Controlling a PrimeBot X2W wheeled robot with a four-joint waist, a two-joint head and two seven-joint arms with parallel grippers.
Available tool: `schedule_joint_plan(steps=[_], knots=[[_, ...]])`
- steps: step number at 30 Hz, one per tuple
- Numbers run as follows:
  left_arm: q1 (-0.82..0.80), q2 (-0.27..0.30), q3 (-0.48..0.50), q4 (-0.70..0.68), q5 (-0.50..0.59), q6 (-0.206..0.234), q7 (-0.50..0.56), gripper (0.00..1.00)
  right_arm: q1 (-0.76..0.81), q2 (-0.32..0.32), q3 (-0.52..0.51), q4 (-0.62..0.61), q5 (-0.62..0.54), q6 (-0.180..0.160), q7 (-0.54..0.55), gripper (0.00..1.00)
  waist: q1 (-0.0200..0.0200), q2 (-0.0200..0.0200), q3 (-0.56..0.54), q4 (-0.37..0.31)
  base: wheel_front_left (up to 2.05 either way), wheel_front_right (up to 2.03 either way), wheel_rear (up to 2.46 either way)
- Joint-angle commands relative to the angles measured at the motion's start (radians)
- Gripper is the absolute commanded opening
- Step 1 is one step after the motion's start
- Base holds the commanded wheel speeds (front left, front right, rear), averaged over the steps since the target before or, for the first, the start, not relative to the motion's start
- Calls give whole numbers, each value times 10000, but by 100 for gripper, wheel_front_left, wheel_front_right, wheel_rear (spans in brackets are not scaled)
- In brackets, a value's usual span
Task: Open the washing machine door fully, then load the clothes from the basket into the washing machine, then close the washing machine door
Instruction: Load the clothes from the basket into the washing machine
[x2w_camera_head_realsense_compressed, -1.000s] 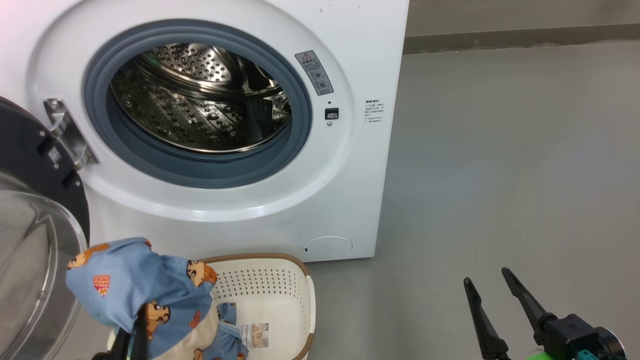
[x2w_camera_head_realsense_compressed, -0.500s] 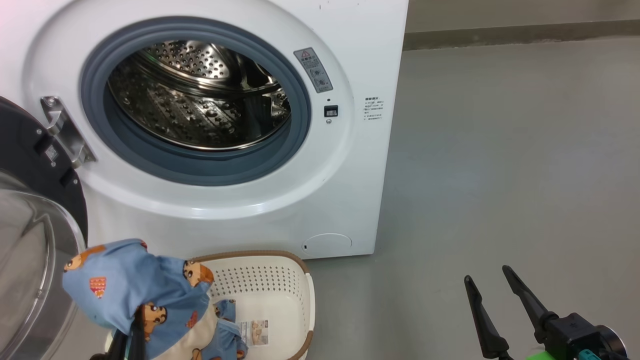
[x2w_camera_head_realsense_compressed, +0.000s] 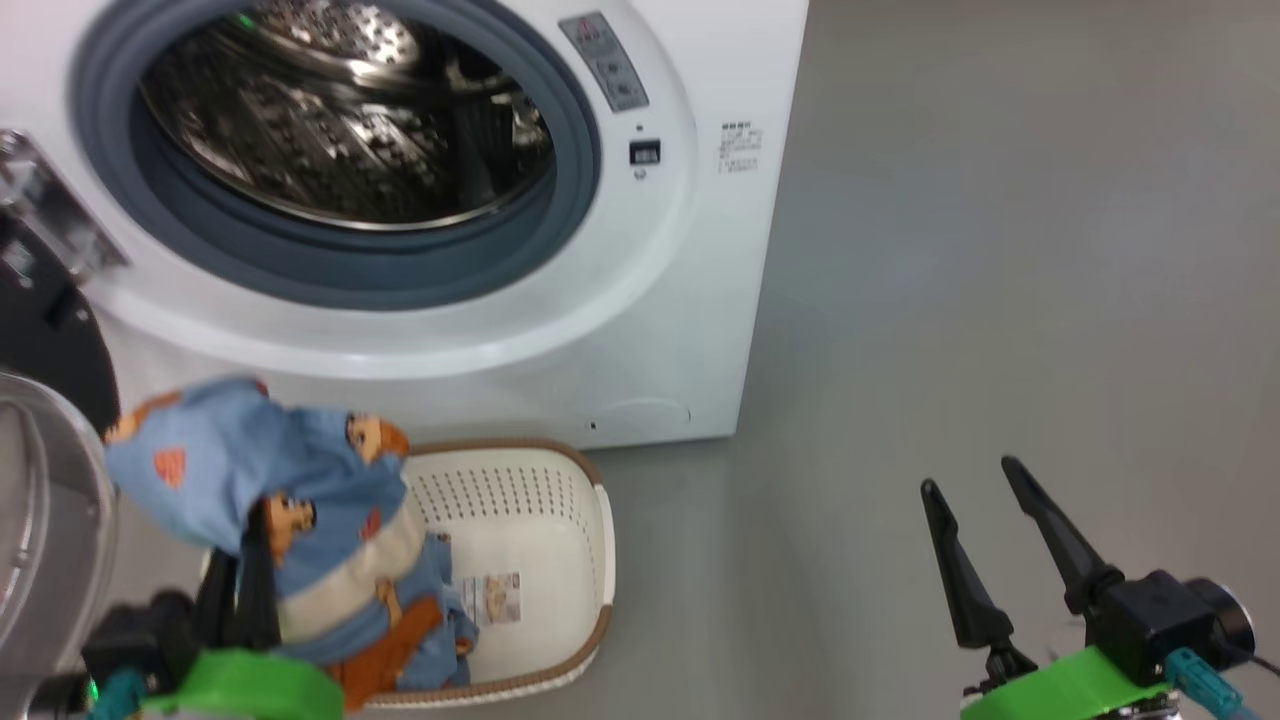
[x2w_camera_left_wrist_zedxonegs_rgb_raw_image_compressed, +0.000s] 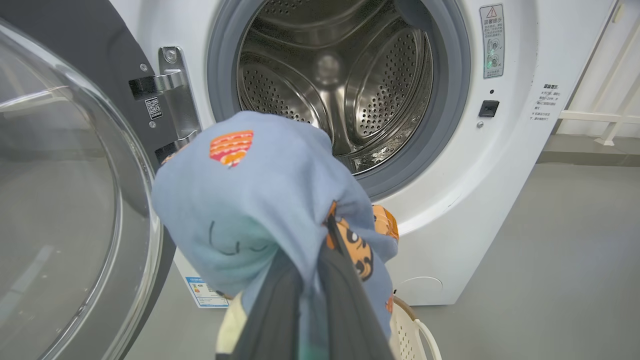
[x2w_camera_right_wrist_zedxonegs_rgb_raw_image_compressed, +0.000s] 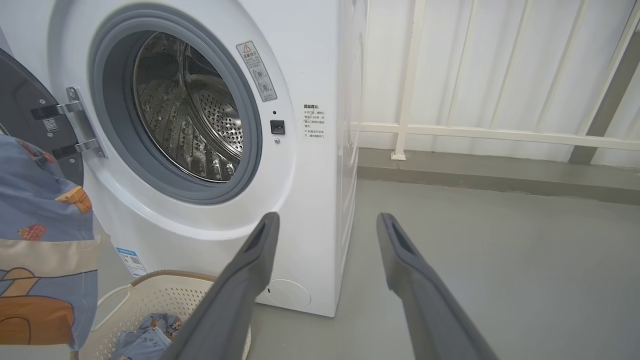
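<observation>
head view: the left fingers (x2w_camera_head_realsense_compressed: 262, 600) are squeezed together on one piece of the clothes (x2w_camera_head_realsense_compressed: 230, 470), a blue bundle with little brown cartoon faces. it is held up over the left end of the basket (x2w_camera_head_realsense_compressed: 500, 490), just below the mouth of the washing machine (x2w_camera_head_realsense_compressed: 700, 300). the washing machine door (x2w_camera_head_realsense_compressed: 50, 350) stands swung open at the far left. the right fingers (x2w_camera_head_realsense_compressed: 958, 570) are wide apart with nothing in them, over the bare floor (x2w_camera_head_realsense_compressed: 950, 250), well apart from the basket. left wrist view: the two dark fingers bite a bunched fold of the bundle, and the rest flops over their tips like a soft hat. the drum (x2w_camera_left_wrist_zedxonegs_rgb_raw_image_compressed: 330, 90) is straight ahead and looks empty. right wrist view: the spread fingers point at the front of the machine. the lifted cloth hangs at the left edge, and a small blue piece (x2w_camera_right_wrist_zedxonegs_rgb_raw_image_compressed: 150, 335) lies in the bottom of the basket. i think the cloth is light and very soft, so it will droop and swing, and it may catch on the grey ring (x2w_camera_head_realsense_compressed: 330, 280). it will not break. a pinch on a thick bunched fold should hold best; a thin edge could slip out. the hanging tail has to clear the ring too.
</observation>
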Motion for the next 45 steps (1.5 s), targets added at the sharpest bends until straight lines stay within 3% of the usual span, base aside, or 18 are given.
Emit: schedule_joint_plan(steps=[1,13,21,35,45], knots=[[-674,178,448,-85,-82,-95,-120,0,-397,-49,295,-317,19,16,-65,100,0,0,857,-172,0,0,0],[-4984,304,529,3194,-566,-1738,-189,0,-1688,-49,560,-215,149,16,-585,100,0,0,3345,-937,0,0,0],[-7428,980,517,4538,-1028,-2556,1558,0,-2243,-49,675,145,634,16,-929,100,0,0,4469,-1760,0,0,0],[-11050,2526,365,5615,-1093,-2956,4292,0,-2948,-49,1217,228,1684,16,-1000,100,0,0,5525,-3018,0,0,0],[-12911,3483,426,5997,-690,-2818,4573,0,-3087,-49,1524,146,2103,16,-1001,100,0,0,6050,-3597,0,0,0]])
